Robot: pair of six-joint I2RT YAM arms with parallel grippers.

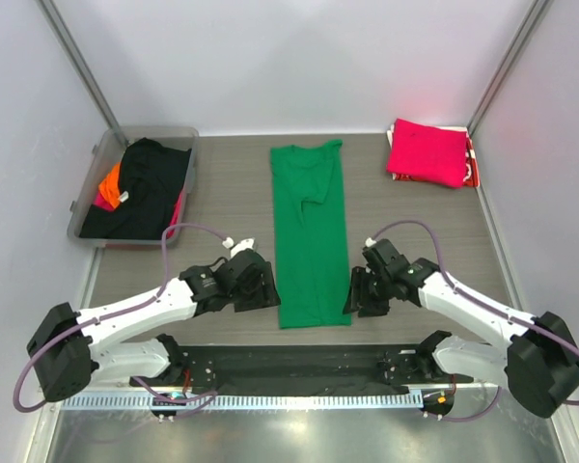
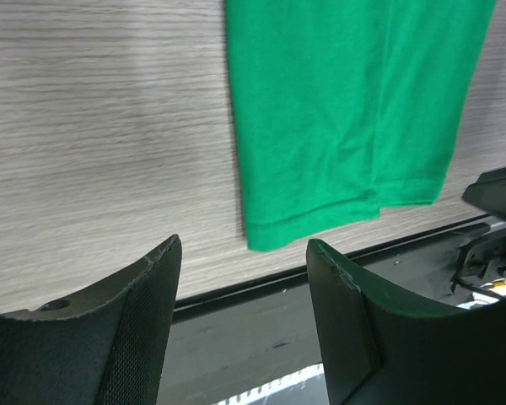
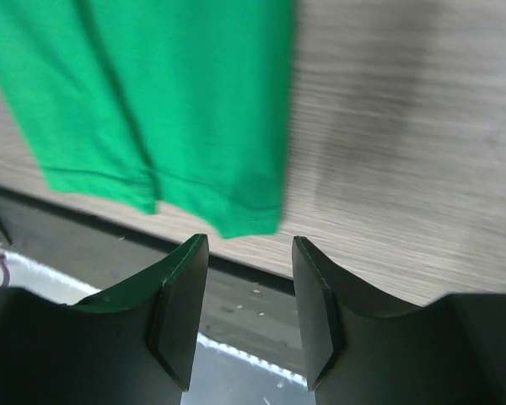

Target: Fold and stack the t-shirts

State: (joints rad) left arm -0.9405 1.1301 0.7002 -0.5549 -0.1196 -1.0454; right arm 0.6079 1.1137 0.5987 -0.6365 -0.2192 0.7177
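Note:
A bright green t-shirt (image 1: 310, 241) lies flat in the middle of the table, folded into a long narrow strip with its hem toward me. My left gripper (image 1: 259, 289) hovers just left of the hem's near corner, open and empty. My right gripper (image 1: 358, 292) stands open and empty just right of the other near corner. In the left wrist view the green t-shirt (image 2: 346, 110) lies ahead of the left gripper (image 2: 244, 253). In the right wrist view the green t-shirt's (image 3: 152, 93) hem corner sits just beyond the right gripper (image 3: 250, 253). A folded magenta-pink t-shirt (image 1: 427, 151) rests at the back right.
A clear plastic tub (image 1: 89, 183) at the back left holds a black t-shirt (image 1: 145, 188) and an orange one (image 1: 110, 180). A black rail (image 1: 299, 362) runs along the table's near edge. White walls close in the left, right and back.

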